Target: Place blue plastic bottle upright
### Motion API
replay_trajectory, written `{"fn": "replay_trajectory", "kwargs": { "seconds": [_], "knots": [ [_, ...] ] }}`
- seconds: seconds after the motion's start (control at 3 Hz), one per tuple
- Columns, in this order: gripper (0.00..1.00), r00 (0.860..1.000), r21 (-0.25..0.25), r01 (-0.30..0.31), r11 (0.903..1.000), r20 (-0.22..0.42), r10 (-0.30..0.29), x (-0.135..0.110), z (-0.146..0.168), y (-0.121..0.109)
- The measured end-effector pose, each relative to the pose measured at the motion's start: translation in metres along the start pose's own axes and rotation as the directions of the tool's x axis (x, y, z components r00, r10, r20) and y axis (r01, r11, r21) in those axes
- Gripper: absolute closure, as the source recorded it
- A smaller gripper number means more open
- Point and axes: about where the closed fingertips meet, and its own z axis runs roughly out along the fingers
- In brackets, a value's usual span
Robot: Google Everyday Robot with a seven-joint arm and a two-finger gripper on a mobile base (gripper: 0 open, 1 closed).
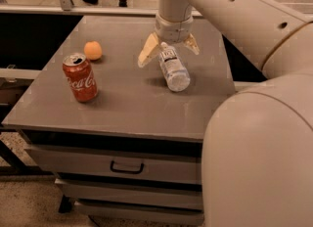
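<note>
The blue plastic bottle (174,68) lies on its side on the grey table (122,108), right of centre, with its white cap pointing away toward the gripper and its base toward the front. My gripper (168,54) hangs from above over the cap end. Its two tan fingers (146,52) are spread open, one on each side of the bottle's neck, and they do not clamp it. The label with dark print faces up.
A red Coca-Cola can (80,77) stands upright at the left of the table. A small orange ball (93,50) lies behind it. The table has drawers with a handle (126,167) at the front. My arm's large body fills the right side.
</note>
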Motion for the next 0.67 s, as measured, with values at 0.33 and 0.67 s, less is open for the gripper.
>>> {"fn": "replay_trajectory", "kwargs": {
  "seconds": [0.33,0.67],
  "knots": [
    [0.00,1.000,0.007,-0.020,0.9998,-0.018,0.020,-0.0018,0.0125,-0.0067],
    [0.17,0.999,0.018,-0.020,0.9996,-0.037,0.021,-0.0013,0.0221,-0.0097]
  ]
}}
